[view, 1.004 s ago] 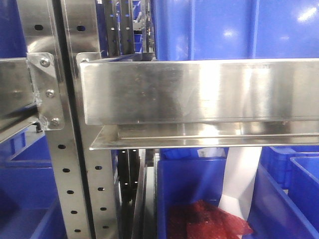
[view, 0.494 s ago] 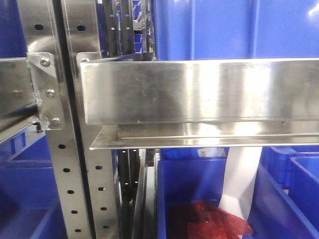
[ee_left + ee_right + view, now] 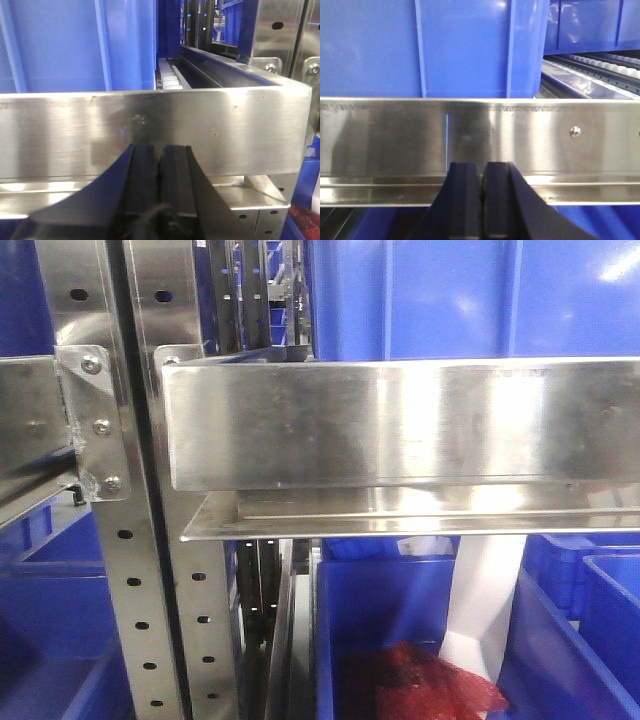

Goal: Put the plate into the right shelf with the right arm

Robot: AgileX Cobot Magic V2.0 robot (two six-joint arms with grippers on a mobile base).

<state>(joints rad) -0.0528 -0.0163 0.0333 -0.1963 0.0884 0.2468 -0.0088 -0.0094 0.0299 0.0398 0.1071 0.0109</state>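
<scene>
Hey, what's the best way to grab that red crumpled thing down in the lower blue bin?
Probably pinch a raised fold of the red crumpled thing, reaching down through the blue bin by its open top, from the front. The bin walls close off its sides, and its wrinkles offer ridges.

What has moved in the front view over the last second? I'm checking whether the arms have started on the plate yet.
Nothing visibly changed. The steel shelf lip, the perforated upright, the blue bins and the red material in the lower bin sit exactly as before. No plate or arm shows in the front view.
</scene>
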